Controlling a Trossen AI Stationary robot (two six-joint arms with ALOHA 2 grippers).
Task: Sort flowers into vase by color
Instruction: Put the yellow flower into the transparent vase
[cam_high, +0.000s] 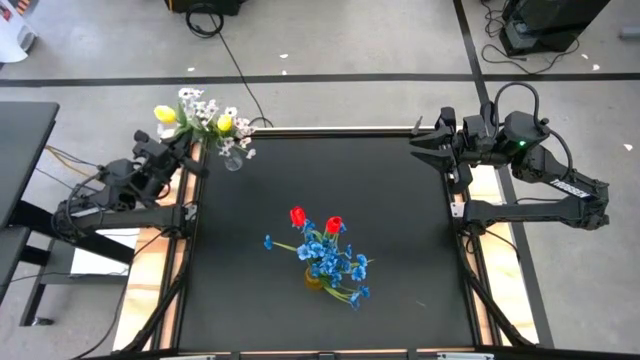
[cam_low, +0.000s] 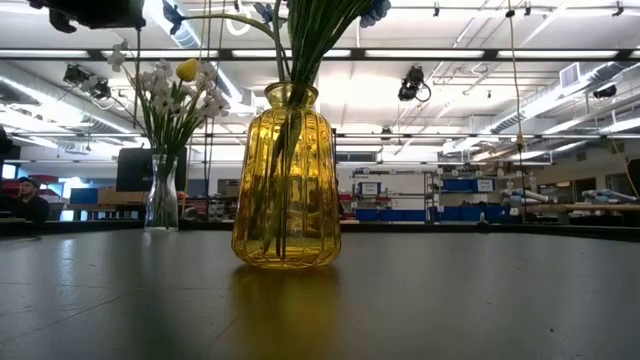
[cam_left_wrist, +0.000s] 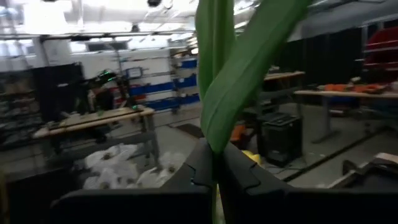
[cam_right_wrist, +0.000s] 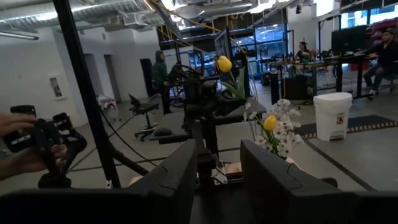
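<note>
My left gripper (cam_high: 190, 140) is at the table's far left corner, shut on a yellow tulip (cam_high: 165, 113); the tulip's bloom also shows in the right wrist view (cam_right_wrist: 224, 63). Beside it stands a clear vase (cam_high: 232, 158) holding white sprays (cam_high: 205, 108) and another yellow tulip (cam_high: 225, 123). An amber vase (cam_low: 287, 180) stands mid-table, holding blue sprays (cam_high: 335, 265) and two red tulips (cam_high: 297, 215). My right gripper (cam_high: 425, 150) is open and empty at the table's far right edge. My left gripper pinches the yellow tulip's green stem and leaf base (cam_left_wrist: 214, 155) between its two fingers. The long leaf (cam_left_wrist: 249, 68) sticks out past the fingertips. The tulip is lifted clear of the table, its bloom (cam_high: 165, 113) up and off the table's far left corner.
The black table top (cam_high: 400, 260) is bare around the amber vase. Wooden side rails (cam_high: 180, 250) run along both sides. At the left of the right wrist view, beyond the table, a person's hands (cam_right_wrist: 22, 146) hold a device; other people sit farther off.
</note>
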